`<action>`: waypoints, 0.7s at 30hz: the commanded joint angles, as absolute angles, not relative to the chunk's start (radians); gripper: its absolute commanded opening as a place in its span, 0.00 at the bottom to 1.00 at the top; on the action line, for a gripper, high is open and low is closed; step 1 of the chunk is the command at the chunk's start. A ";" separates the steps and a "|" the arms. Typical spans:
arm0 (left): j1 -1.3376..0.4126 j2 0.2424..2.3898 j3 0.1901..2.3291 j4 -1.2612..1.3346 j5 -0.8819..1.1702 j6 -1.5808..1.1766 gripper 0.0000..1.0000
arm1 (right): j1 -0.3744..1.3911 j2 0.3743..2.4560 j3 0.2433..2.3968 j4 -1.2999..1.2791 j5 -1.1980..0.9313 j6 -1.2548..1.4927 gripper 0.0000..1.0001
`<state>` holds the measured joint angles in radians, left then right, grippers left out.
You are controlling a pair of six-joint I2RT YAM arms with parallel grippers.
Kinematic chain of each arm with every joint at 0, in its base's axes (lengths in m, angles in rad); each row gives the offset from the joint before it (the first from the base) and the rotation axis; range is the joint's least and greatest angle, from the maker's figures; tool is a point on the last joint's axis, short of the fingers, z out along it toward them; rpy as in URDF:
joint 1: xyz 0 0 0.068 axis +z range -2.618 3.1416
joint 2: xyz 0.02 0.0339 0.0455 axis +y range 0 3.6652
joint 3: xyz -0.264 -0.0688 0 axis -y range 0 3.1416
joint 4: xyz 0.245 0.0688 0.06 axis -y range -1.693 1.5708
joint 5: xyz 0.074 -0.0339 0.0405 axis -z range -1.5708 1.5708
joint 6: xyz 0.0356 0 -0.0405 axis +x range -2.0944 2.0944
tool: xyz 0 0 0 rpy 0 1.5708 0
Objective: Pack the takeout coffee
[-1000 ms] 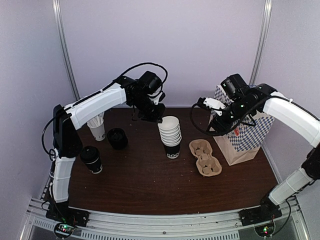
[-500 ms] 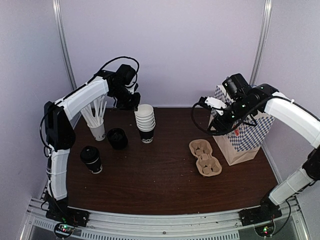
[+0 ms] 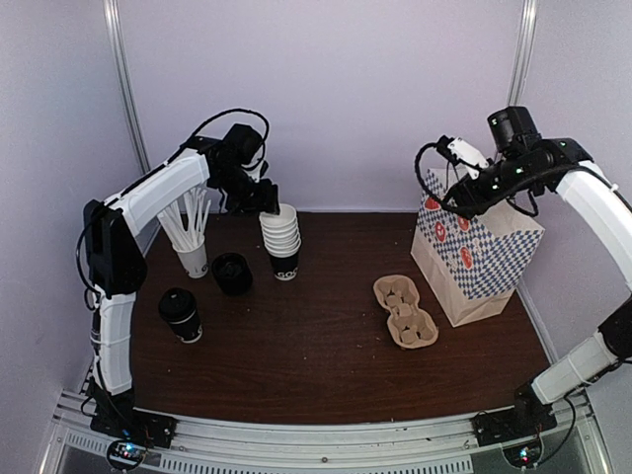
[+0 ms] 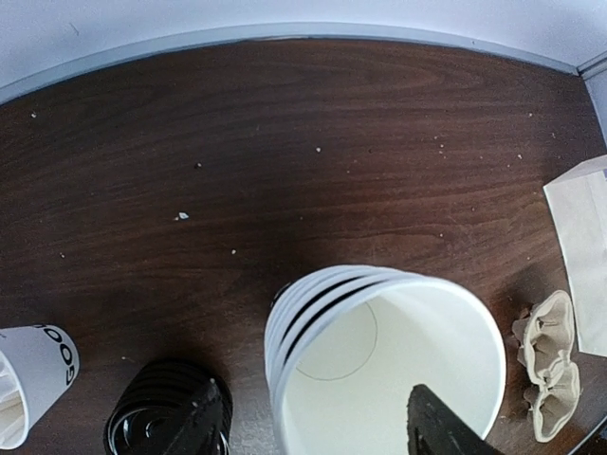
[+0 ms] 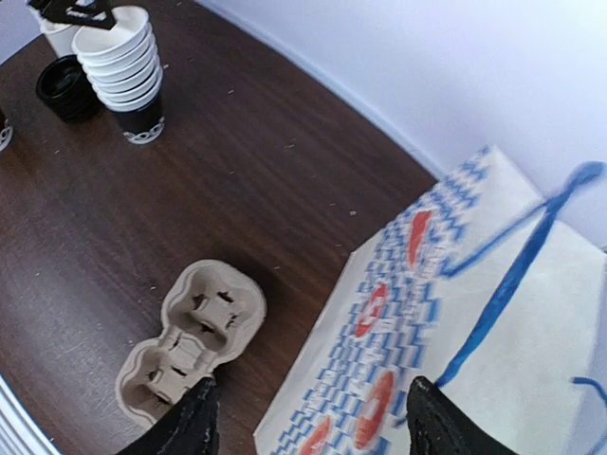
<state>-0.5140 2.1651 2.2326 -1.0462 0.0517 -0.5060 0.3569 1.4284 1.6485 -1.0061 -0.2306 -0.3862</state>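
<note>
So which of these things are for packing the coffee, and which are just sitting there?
For the job: takeout coffee, paper bag, probably the cup carrier.
Just lying about: cup of white sticks, black lids.

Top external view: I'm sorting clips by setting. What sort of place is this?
Probably a lab test cell staged as a coffee takeout counter: bare walls, a brown table holding a stack of paper cups, a pulp cup carrier, a patterned paper bag and a lidded takeout coffee.
</note>
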 commanded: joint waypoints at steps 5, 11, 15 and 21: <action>-0.515 1.988 2.232 -1.043 0.015 -0.439 0.73 | 0.114 1.378 1.777 -1.036 -0.067 -0.303 0.72; -0.534 1.831 2.094 -1.011 -0.039 -0.408 0.73 | -0.037 1.409 1.765 -1.059 -0.030 -0.294 0.75; -0.553 1.761 2.013 -0.989 -0.020 -0.393 0.73 | -0.084 1.489 1.781 -1.084 -0.058 -0.306 0.77; -0.588 1.698 1.925 -0.979 -0.015 -0.381 0.73 | -0.102 1.608 1.818 -1.071 -0.114 -0.299 0.72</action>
